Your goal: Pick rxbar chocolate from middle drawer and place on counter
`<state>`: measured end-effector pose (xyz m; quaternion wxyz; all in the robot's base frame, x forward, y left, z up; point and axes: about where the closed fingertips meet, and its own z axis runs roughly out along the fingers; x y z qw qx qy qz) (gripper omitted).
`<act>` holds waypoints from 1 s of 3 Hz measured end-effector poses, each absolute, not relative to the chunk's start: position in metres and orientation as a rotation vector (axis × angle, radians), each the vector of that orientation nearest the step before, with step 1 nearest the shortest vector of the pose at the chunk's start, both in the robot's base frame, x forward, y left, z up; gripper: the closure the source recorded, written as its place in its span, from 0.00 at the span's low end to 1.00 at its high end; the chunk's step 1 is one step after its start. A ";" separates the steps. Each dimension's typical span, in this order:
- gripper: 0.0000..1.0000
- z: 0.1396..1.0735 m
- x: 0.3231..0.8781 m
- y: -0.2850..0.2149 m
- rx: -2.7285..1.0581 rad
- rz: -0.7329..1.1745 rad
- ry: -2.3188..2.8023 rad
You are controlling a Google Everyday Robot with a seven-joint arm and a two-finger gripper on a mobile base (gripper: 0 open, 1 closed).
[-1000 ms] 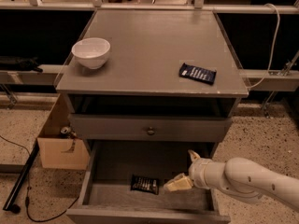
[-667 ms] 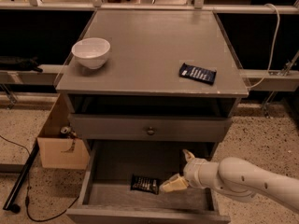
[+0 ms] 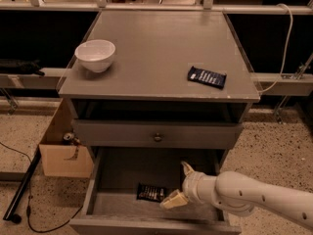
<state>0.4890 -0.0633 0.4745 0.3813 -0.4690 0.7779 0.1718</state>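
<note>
Right now the hand (image 3: pixel 180 184) sits inside the open middle drawer (image 3: pixel 122 175), below the front edge of the tabletop (image 3: pixel 156 53). Its two pale fingers (image 3: pixel 173 199) are spread apart, released, with nothing between them. The rxbar chocolate (image 3: pixel 151 193) lies flat on the drawer floor to the left of the hand, and the lower fingertip is just beside the bar's right end. The white arm (image 3: pixel 254 197) reaches in from the right. On the tabletop, a white bowl (image 3: pixel 95 54) stands near the front-left corner and a navy-blue bar (image 3: pixel 207 77) lies near the front-right corner. A closed drawer front (image 3: pixel 122 133) with a small knob (image 3: pixel 157 137) sits above the open drawer.
</note>
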 end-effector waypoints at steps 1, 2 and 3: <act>0.00 0.460 0.483 -0.043 -1.257 0.436 1.958; 0.00 0.444 0.481 -0.021 -1.311 0.452 1.939; 0.00 0.433 0.491 -0.010 -1.332 0.465 1.939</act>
